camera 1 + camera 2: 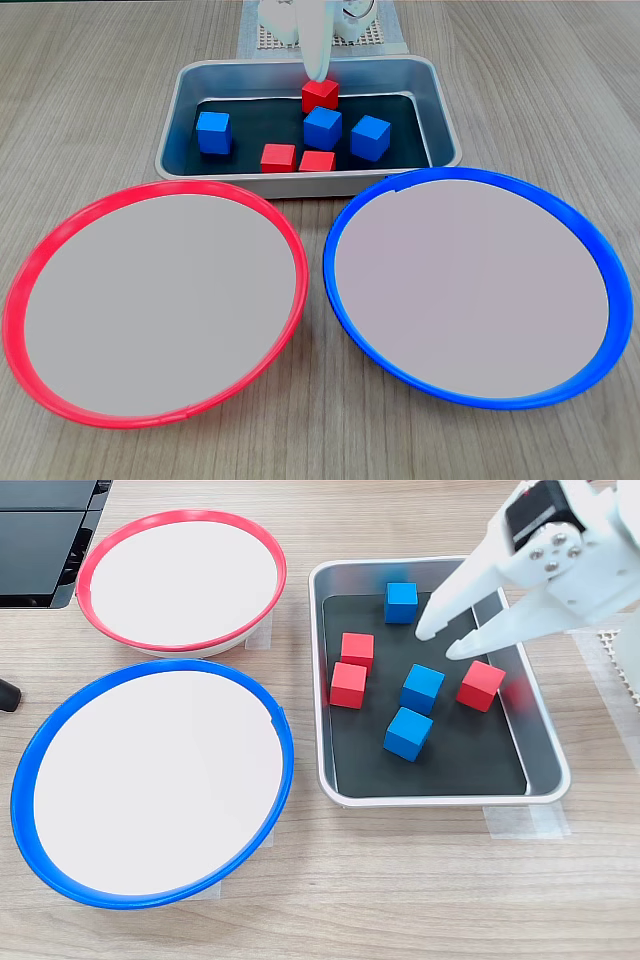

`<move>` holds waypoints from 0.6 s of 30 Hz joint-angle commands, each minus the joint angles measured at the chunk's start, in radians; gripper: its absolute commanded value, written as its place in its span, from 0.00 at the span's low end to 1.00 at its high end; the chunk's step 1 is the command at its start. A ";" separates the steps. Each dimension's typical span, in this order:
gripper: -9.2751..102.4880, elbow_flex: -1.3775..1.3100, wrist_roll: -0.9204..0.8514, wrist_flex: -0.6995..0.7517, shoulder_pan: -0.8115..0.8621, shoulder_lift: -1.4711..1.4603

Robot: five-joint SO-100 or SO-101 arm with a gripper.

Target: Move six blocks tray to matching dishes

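Observation:
All six blocks lie in the silver tray (177, 115) (440, 794). One red block (320, 94) (480, 685) sits alone on the side nearest the arm. Two more red blocks (278, 157) (317, 161) lie side by side on the tray's dish side. Three blue blocks (401, 601) (422, 688) (407, 732) are spread among them. My white gripper (440, 642) (318, 72) hangs open over the tray, its tips just beside the lone red block, with nothing between the fingers. The red-rimmed dish (165, 187) (180, 516) and the blue-rimmed dish (470, 172) (18, 790) hold nothing.
A black device (40, 540) sits beyond the red dish at the table corner. A white mesh mat (262, 38) lies under the arm's base behind the tray. Tape (525, 821) holds the tray to the wooden table.

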 commanded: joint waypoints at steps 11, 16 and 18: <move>0.28 -0.364 0.222 0.066 -0.044 -0.706; 0.26 -0.425 0.259 0.074 -0.058 -0.857; 0.26 -0.449 0.268 0.067 -0.063 -0.900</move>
